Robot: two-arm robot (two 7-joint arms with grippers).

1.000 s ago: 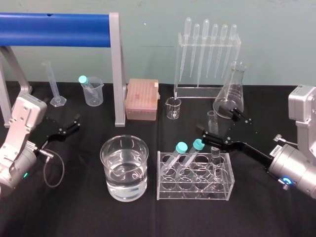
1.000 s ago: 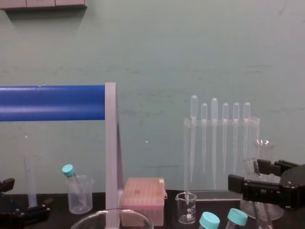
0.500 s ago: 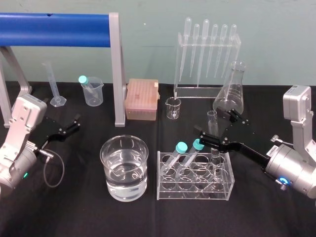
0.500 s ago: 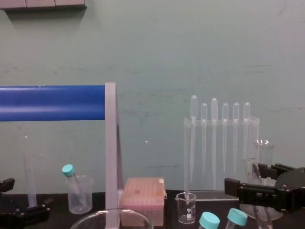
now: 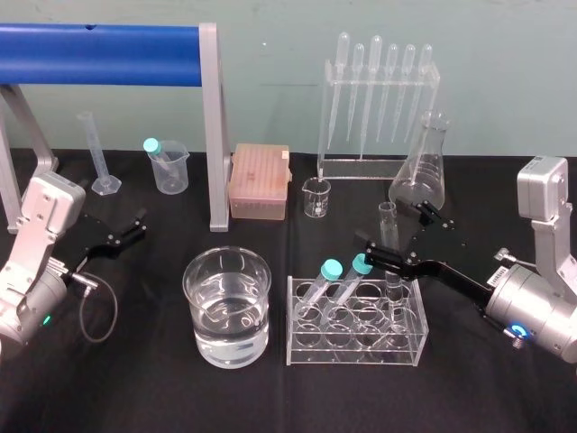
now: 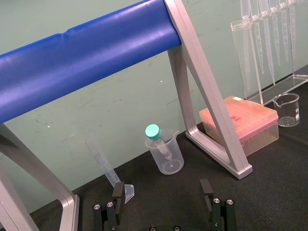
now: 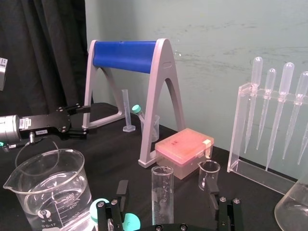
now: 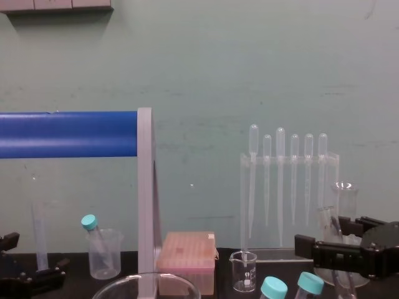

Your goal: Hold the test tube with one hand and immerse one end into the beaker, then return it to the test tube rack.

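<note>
The right pincer [image 5: 395, 233] is open wide on both sides of the test tube [image 5: 388, 216], which stands in the rack [image 5: 353, 350] on the black surface [image 5: 135, 379] (the left pincer [image 5: 135, 225] rests open, far off), and a crooked squeeze could tip or crack it.

Graduation numerals printed on the beaker [image 7: 29, 185] wall: legible in the right wrist view. No other text legible.
</note>
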